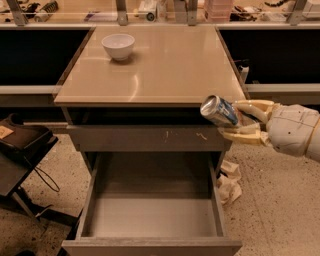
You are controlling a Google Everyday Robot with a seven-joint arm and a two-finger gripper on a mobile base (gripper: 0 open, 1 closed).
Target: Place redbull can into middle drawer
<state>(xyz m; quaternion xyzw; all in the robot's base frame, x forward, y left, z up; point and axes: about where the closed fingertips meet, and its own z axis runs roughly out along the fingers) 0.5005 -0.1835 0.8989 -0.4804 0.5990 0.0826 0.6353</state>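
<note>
Down at the near end, the middle drawer point(150, 220) stands pulled open. Just above its right wall is the gripper point(239, 121), with its two fingers clamped on the redbull can point(219, 111). The can lies tipped, with its top pointing left. The drawer floor is below it and to the left. Far back sits a white bowl point(118, 46).

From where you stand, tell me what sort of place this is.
Likely a workshop or lab: cluttered benches behind, a drawer counter, speckled floor. The gripper holds the redbull can by the counter's front right corner.
</note>
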